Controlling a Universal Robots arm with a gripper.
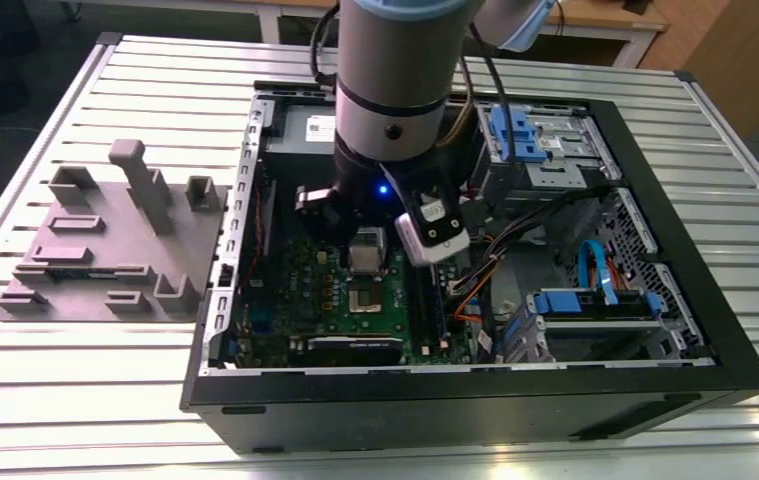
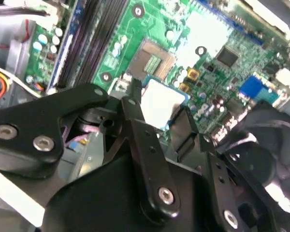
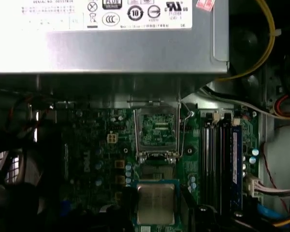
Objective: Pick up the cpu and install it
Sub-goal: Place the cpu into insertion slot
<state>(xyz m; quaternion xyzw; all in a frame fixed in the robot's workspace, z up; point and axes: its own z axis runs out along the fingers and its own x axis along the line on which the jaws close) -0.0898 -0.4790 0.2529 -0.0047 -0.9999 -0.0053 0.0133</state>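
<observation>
The cpu is a small pale silver square with a thin dark rim, and my gripper is shut on it, one black finger on each side. It hangs just above the green motherboard, close beside the open socket, not touching it. In the first wrist view the cpu sits between the gripper fingers, short of the socket, whose metal bracket is swung open toward the power supply. In the exterior view my arm reaches down into the open computer case.
A grey power-supply box stands past the socket. Memory slots run alongside it and cables lie at the exterior view's right. A grey-mauve block with upright posts stands on the slatted table at the exterior view's left.
</observation>
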